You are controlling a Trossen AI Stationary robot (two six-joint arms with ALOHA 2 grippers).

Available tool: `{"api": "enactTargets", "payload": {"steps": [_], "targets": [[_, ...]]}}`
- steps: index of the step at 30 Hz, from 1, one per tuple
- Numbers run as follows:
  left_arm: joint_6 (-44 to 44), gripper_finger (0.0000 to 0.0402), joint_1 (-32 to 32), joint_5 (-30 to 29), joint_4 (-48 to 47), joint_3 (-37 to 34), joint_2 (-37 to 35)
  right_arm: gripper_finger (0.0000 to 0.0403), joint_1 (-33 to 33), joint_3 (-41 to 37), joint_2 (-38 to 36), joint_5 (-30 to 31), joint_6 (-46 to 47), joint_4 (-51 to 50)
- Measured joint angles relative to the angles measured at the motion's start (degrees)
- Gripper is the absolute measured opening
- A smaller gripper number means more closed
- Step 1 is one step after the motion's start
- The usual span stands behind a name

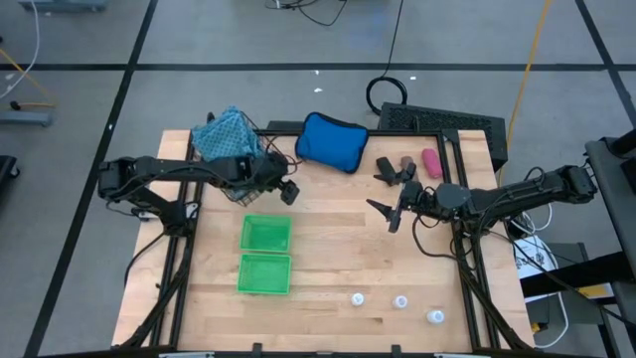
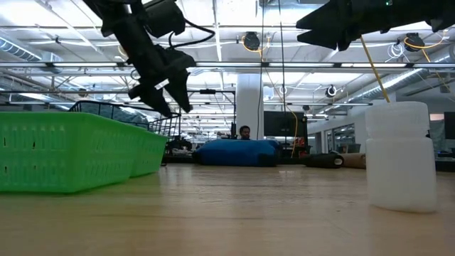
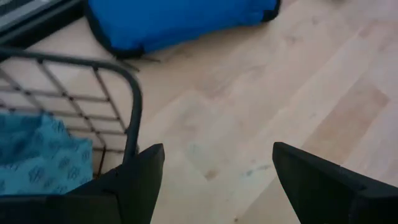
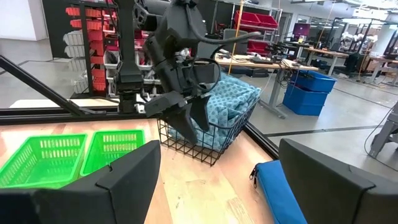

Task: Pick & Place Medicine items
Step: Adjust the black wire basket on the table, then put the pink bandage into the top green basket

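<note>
In the low view only one white round plastic bottle (image 2: 397, 156) shows, large at the right edge of the frame, and the dark pieces far back at the right are too small to tell apart. From above, the black rounded oblong piece (image 1: 384, 165), the brown oblong piece (image 1: 407, 163) and the pink-magenta oblong piece (image 1: 431, 162) lie in a row right of centre in the upper half, beside the padded bright-blue pouch (image 1: 331, 141). The right gripper (image 1: 392, 211) hangs just below that row with its fingers spread apart, holding nothing, its arm reaching in level from the right edge. Three tiny white bottles (image 1: 358, 297) (image 1: 401, 301) (image 1: 435, 316) sit along the lower right, well apart from both grippers. The left gripper (image 1: 286, 189), also spread and empty, hovers above bare wooden table (image 1: 328, 234) left of centre, beside the black wire basket (image 1: 231, 139) holding light-blue patterned cloth (image 1: 224, 129); two green plastic baskets (image 1: 265, 255) lie below it.
</note>
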Motion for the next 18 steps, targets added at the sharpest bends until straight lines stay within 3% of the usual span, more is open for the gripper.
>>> {"api": "enactTargets", "payload": {"steps": [5,8,11,14,18], "targets": [[6.6,0.031,0.0,9.9,-1.5,5.6,-3.5,0.0313,0.0,0.0,-0.5,0.2,-1.5,-0.3],[11.4,0.031,-2.0,10.8,-1.4,8.6,-8.9,0.0313,0.0,0.0,-1.8,0.5,-1.0,-1.0],[16.3,0.031,-4.8,9.3,-0.9,9.5,-16.8,0.0313,0.0,0.0,-3.5,5.5,1.3,-5.1],[21.3,0.031,-8.3,8.7,-1.3,7.9,-24.8,0.0313,-1.1,0.6,-5.5,11.6,7.1,-15.3],[22.3,0.031,-13.5,8.4,-0.8,2.7,-35.2,0.0313,-6.4,7.0,-6.3,12.2,21.6,-38.2]]}}
